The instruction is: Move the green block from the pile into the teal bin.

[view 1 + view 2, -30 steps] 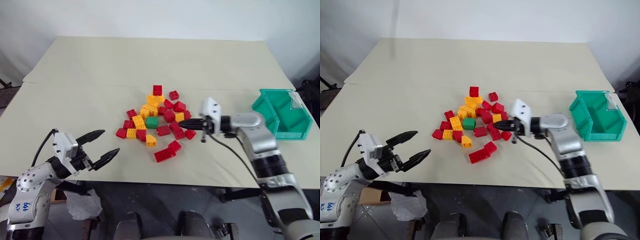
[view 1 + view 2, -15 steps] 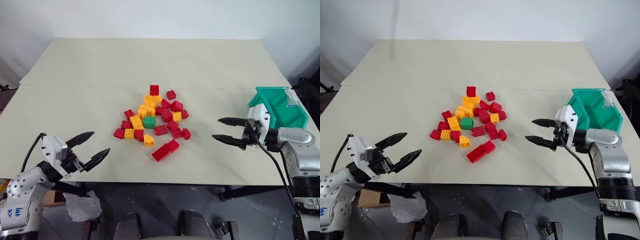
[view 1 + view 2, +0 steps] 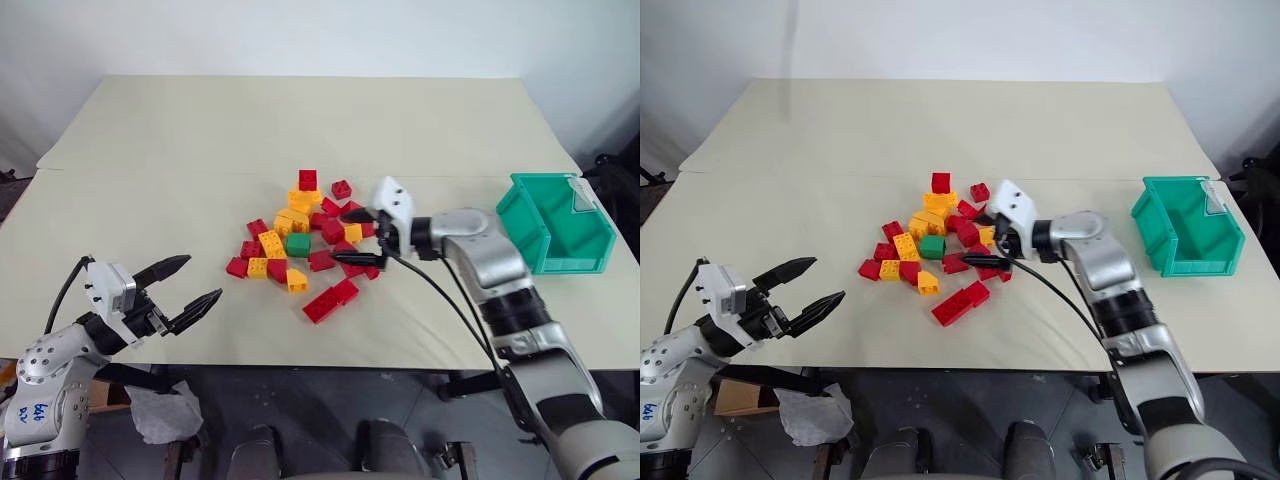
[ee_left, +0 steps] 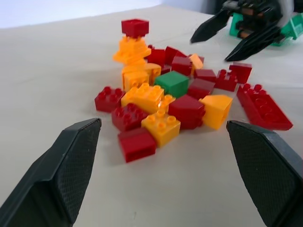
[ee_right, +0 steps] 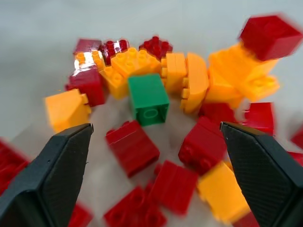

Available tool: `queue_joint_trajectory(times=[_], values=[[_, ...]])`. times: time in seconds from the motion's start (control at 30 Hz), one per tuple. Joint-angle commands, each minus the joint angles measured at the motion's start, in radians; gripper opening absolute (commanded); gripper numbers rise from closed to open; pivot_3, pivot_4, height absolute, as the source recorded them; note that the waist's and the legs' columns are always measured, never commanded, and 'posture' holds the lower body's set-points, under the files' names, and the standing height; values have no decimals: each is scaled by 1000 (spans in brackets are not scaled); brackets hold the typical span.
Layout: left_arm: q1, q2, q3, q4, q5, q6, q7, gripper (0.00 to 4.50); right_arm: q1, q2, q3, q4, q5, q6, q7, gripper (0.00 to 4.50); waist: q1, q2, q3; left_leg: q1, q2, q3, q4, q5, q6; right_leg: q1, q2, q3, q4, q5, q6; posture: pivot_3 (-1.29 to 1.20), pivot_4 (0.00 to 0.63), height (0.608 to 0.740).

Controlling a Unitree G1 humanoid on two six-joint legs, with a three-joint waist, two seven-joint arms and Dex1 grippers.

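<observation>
Left eye view, teal bin [image 3: 556, 226], unreadable label [image 3: 585, 200]

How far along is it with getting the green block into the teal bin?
Nothing is done yet: the green block sits in the pile. In hand: the right gripper, open, hovers at the pile's right side. Left: grasp the block, carry it to the teal bin.

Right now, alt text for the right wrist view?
The green block lies on its side mid-pile, among red and yellow bricks, between the two open black fingers of the right gripper. It is not gripped.
</observation>
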Motion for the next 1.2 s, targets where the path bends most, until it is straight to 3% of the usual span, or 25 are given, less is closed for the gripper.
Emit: queue_joint_trajectory(times=[0.03, 0.4, 0.53, 0.73, 0.9, 1.07, 1.2], values=[[1, -14, 1, -24, 3, -30, 8, 4500, -90, 57, 7, 125, -41, -49, -45, 4478, -4, 0, 0, 0, 0, 0, 0, 0, 0, 0, 0, 0, 0, 0, 0, 0, 150, 740], [34, -39, 0, -57, 4, -36, 34, 4500, -192, 203, 39, 356, -126, -148, -47, 4478, -20, 0, 0, 0, 0, 0, 0, 0, 0, 0, 0, 1, 1, 0, 0, 0, 150, 740], [35, -38, 1, -64, 1, -35, 39, 4500, -208, 234, 39, 415, -157, -188, -66, 3571, -19, 0, 0, 0, 0, 0, 0, 0, 0, 0, 0, 1, 1, 0, 0, 0, 150, 740], [38, -37, 0, -77, -1, -30, 42, 4500, -205, 249, 39, 418, -168, -202, -31, 1521, -18, 0, 0, 0, 0, 0, 0, 0, 0, 0, 0, 1, 1, 0, 0, 0, 150, 740], [33, -38, -5, -81, -2, -27, 44, 4500, -184, 222, 6, 348, -139, -215, 2, 1493, -19, 0, 0, 0, 0, 0, 0, 0, 0, 0, 0, 1, 1, 0, 0, 0, 150, 740], [-11, -43, -46, -82, -8, -19, 32, 4500, -73, 125, -141, 108, 40, -330, 127, 1493, -10, 0, 0, 0, 0, -1, 0, 0, 0, 0, 0, 1, 0, 0, 0, 0, 150, 740], [-72, -46, -98, -59, -9, -11, 7, 4500, 30, 24, -266, -59, 139, -310, 105, 1493, 2, 0, 0, 0, 0, -1, 0, 0, 0, 0, 0, 0, 0, 0, 0, 0, 150, 740]])
